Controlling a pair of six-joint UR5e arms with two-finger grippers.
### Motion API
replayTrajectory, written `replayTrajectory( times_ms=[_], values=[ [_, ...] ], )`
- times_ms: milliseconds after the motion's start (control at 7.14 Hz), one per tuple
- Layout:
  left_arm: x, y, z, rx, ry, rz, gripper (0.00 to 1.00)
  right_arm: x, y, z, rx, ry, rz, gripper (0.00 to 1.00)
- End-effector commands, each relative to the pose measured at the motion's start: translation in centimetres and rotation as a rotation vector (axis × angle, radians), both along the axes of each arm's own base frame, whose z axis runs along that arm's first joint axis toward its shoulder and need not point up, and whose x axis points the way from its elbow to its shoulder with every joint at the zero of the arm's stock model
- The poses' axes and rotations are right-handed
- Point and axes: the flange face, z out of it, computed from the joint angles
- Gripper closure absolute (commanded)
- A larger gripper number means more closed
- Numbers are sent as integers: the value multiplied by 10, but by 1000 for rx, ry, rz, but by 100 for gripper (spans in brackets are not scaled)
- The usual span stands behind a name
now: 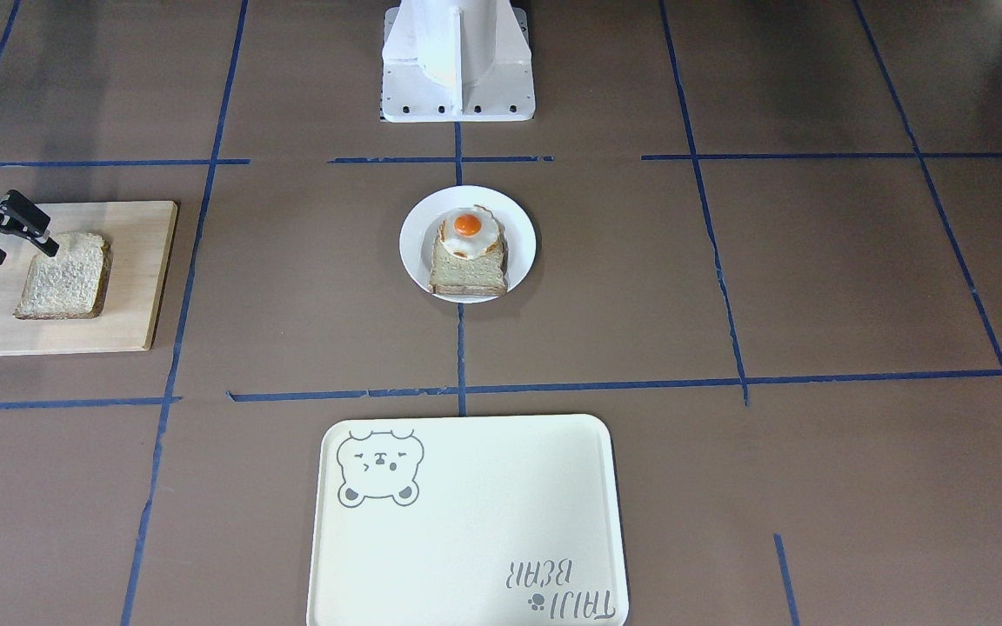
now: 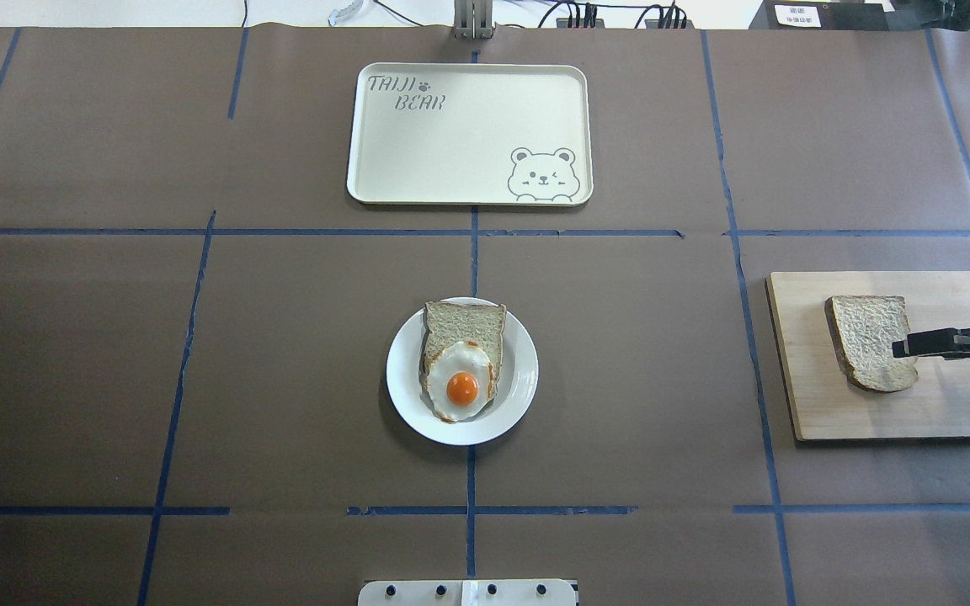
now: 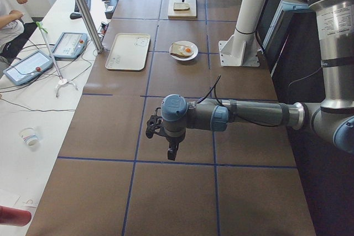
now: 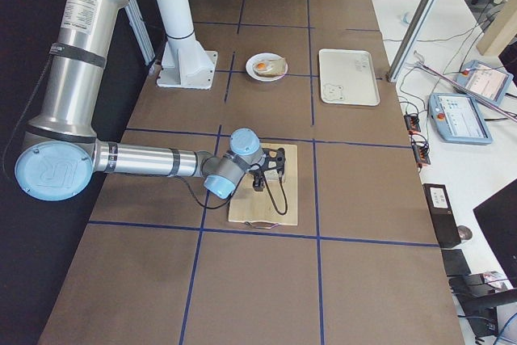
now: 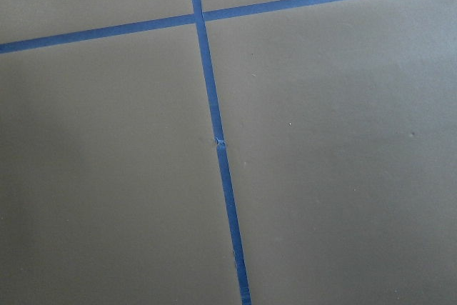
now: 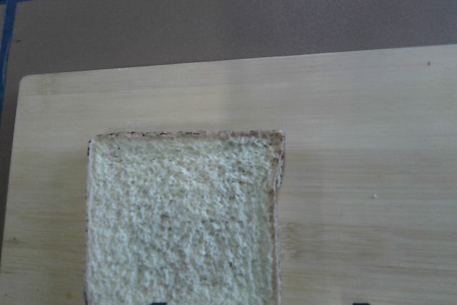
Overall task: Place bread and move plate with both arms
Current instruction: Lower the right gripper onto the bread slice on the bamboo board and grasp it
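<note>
The bread lies flat on a wooden board at the table's right end; it also shows in the overhead view and in the right wrist view. My right gripper hovers open just above the bread's edge, empty; one finger reaches over the slice. The white plate, also in the overhead view, sits at the table's centre with another slice topped by a fried egg. My left gripper hangs over bare table far to the left; it is open.
A cream bear tray lies beyond the plate, on the far side from the robot's white base block. Blue tape lines cross the brown table. The left wrist view shows only table and tape.
</note>
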Motion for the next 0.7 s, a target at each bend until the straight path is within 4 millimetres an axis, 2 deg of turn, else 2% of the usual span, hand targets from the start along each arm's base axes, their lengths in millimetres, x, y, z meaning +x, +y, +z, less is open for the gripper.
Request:
replayTrajectory(
  times_ms=[0, 280, 420, 561],
  values=[
    [0, 0, 0, 1, 0, 0, 0, -7, 3, -1, -2, -3, -17, 18],
    [0, 0, 1, -1, 0, 0, 0, -11, 4, -3, 1, -6, -26, 20],
    [0, -1, 1, -1, 0, 0, 0, -11, 4, -3, 0, -6, -25, 32],
    [0, -1, 1, -1, 0, 0, 0, -12, 5, -3, -4, -6, -29, 50]
  ],
)
